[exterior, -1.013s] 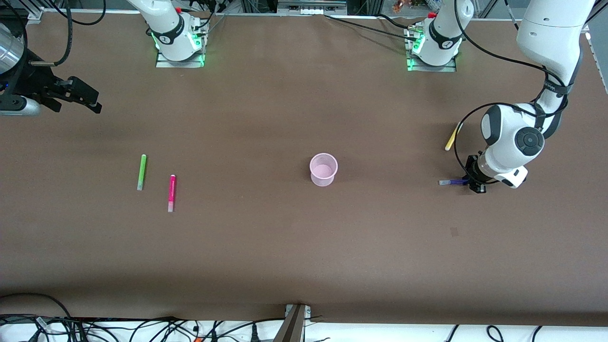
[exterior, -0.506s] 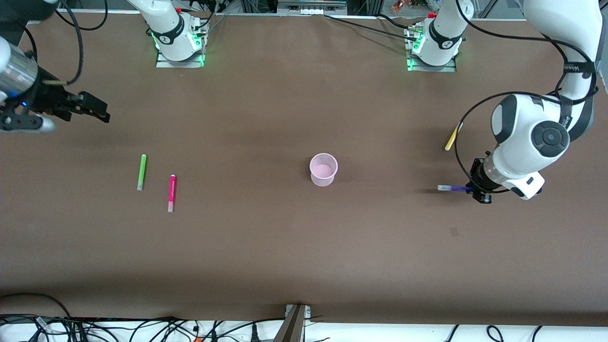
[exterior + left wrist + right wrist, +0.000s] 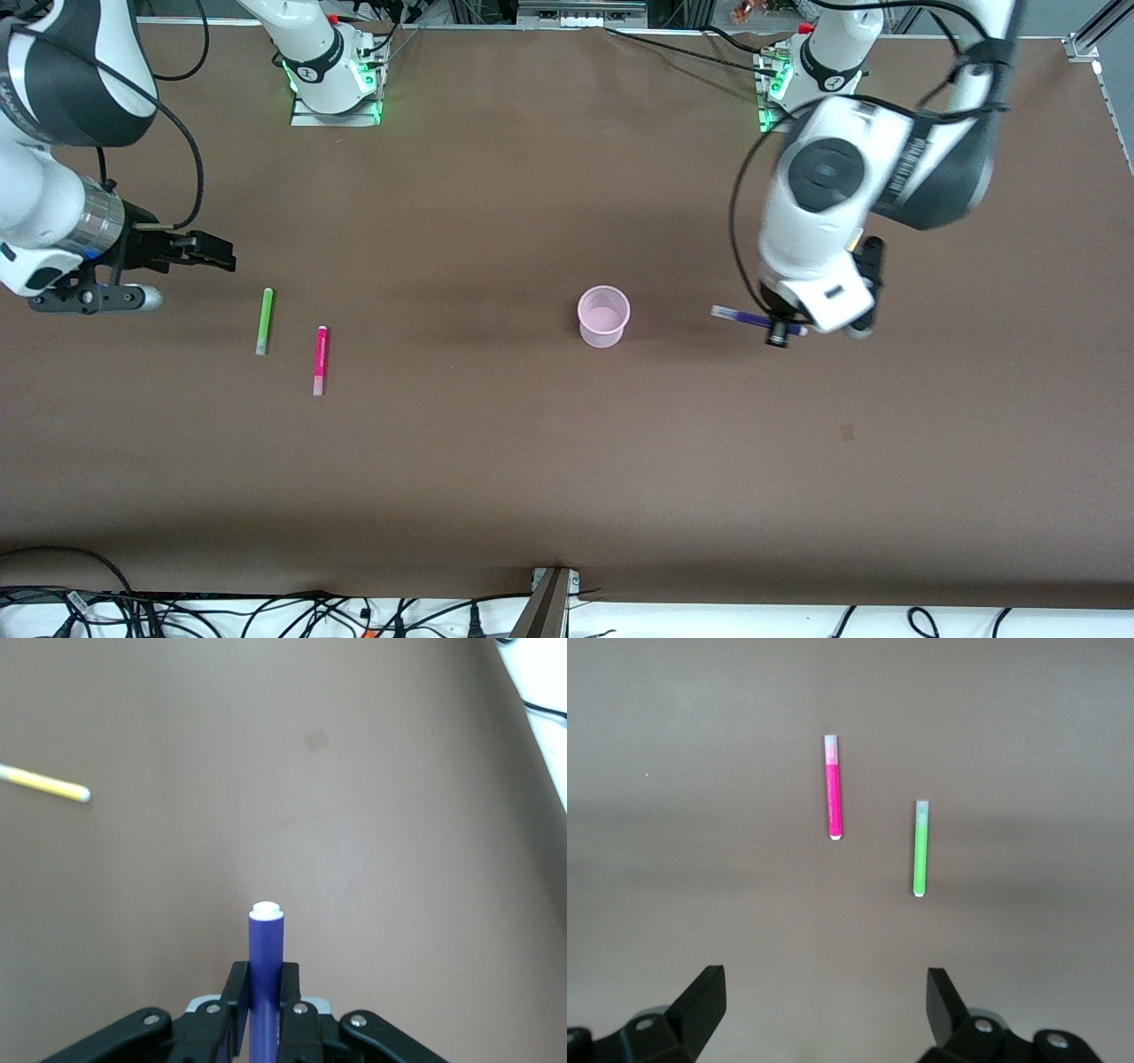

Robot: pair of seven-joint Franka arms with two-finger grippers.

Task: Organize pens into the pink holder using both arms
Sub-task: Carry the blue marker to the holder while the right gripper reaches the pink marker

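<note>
A: Where is the purple pen (image 3: 749, 318) held, and by which arm?

B: It is clamped between the closed fingers of the left gripper (image 3: 778, 335), which is carried above the table between the pink holder (image 3: 603, 315) and the left arm's end. In the front view the pen is seen lying almost level, its pale end pointed toward the holder.

A: So the relation that matters is this axis?

B: Yes, it is judged so. The holder stands upright and empty toward the right arm's end from the gripper, and the pen's long axis is directed at it sideways. The pen must probably be tipped upright over the rim before it is let go.

A: And the right gripper (image 3: 208, 251)?

B: Its fingers are spread apart and nothing is held. It is placed over the table near the green pen (image 3: 264, 321), with the magenta pen (image 3: 320, 360) just past it. Both pens lie flat and nearly parallel. This arm is clearly the nearer one for them.

A: What is shown in one view only?

B: The yellow pen (image 3: 44, 785) is found in the left wrist view, lying on the table; in the front view it is mostly hidden by the left arm. The grip on the pen's purple body is also shown best there. The holder is seen only from the front.
</note>
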